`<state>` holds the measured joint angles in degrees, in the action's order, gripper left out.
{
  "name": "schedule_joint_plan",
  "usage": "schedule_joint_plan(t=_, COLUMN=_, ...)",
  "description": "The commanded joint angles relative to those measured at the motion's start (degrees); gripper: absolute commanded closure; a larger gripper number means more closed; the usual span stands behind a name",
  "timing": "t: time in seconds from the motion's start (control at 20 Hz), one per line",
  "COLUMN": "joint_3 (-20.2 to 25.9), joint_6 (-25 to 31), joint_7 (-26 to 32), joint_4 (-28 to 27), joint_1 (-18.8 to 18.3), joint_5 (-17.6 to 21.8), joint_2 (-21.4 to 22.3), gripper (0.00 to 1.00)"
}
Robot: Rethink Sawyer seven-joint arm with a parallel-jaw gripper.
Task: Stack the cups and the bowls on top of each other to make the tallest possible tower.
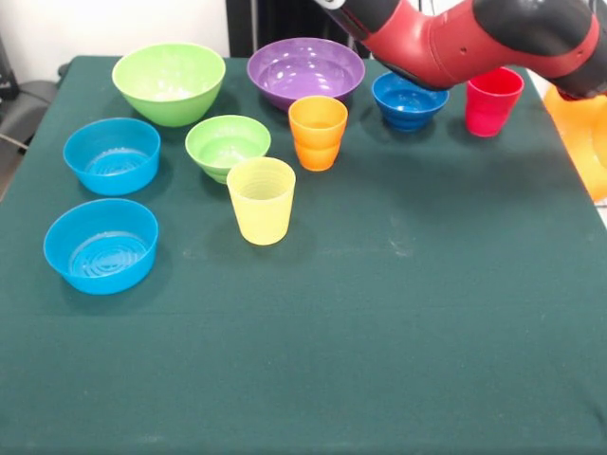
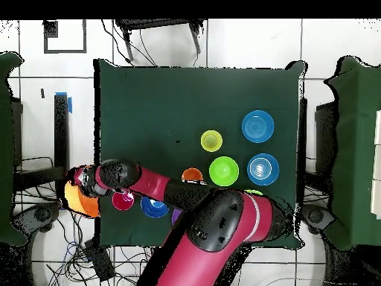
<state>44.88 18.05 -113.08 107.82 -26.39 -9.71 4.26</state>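
The cups stand upright and apart: orange (image 1: 318,131), yellow (image 1: 262,200), red (image 1: 493,101). The bowls sit open side up: large green (image 1: 169,81), purple (image 1: 305,71), small dark blue (image 1: 410,101), small green (image 1: 228,145), two light blue (image 1: 112,154) (image 1: 101,245). The huge orange bowl (image 1: 583,142) is held up in my gripper just past the table's right edge, cut off by the picture. Nothing is stacked. My arm (image 1: 474,38) reaches across the back, above the dark blue bowl and red cup. In the overhead view my gripper (image 2: 80,179) is over the orange bowl (image 2: 78,201).
The green tablecloth (image 1: 379,313) covers the table. In the overhead view the arm hides most of the purple bowl (image 2: 176,216) and the large green bowl. Cables and table frames lie on the floor around the table.
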Motion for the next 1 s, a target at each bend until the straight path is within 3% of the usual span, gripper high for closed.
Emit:
schedule_joint_plan(t=0.05, joint_3=-4.9, joint_6=1.6, joint_7=0.0, joint_4=-9.5, joint_1=1.2, joint_5=2.2, joint_2=1.3, gripper=1.00)
schedule_joint_plan(t=0.3, joint_3=-4.9, joint_6=4.7, joint_7=-0.3, joint_4=-12.1, joint_1=1.7, joint_5=1.4, joint_2=1.3, gripper=1.00)
schedule_joint_plan(t=0.65, joint_3=-3.4, joint_6=5.0, joint_7=-3.3, joint_4=-11.9, joint_1=2.4, joint_5=-0.4, joint_2=3.4, gripper=1.00)
schedule_joint_plan(t=1.0, joint_3=-1.2, joint_6=6.5, joint_7=-8.8, joint_4=-6.9, joint_1=2.2, joint_5=-3.4, joint_2=10.2, gripper=1.00)
